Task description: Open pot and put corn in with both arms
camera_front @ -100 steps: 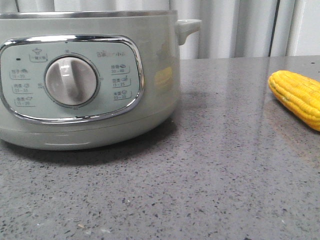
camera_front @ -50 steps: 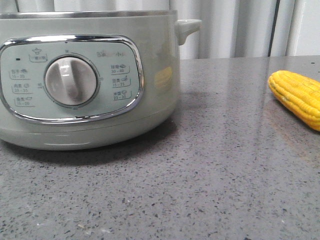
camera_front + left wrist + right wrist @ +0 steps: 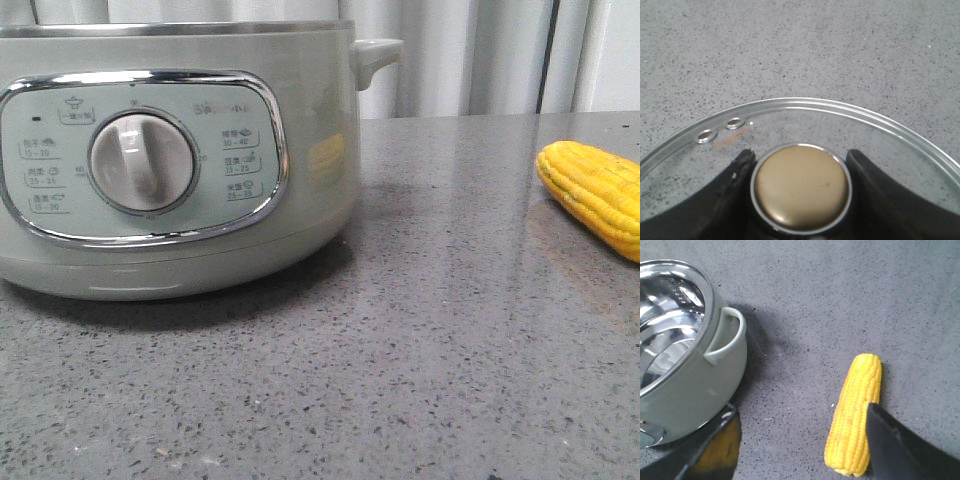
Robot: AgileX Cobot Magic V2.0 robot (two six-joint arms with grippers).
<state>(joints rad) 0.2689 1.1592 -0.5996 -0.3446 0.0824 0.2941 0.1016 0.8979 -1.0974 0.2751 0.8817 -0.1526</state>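
Note:
The pale grey-green pot (image 3: 170, 150) stands at the left of the front view, and no gripper shows there. In the right wrist view the pot (image 3: 695, 385) is open, with its shiny steel inside bare. My left gripper (image 3: 799, 154) is shut on the brass-coloured knob (image 3: 800, 185) of the glass lid (image 3: 840, 115), held over bare countertop away from the pot. The yellow corn (image 3: 595, 192) lies on the counter at the right. My right gripper (image 3: 801, 410) is open above the counter. The corn (image 3: 855, 415) lies just inside one finger (image 3: 900, 450), and the other finger is beside the pot.
The grey speckled countertop (image 3: 420, 340) runs across the whole scene. White curtains (image 3: 470, 55) hang behind it. The pot's small side handle (image 3: 727, 337) sticks out toward the corn. Bare counter lies between pot and corn.

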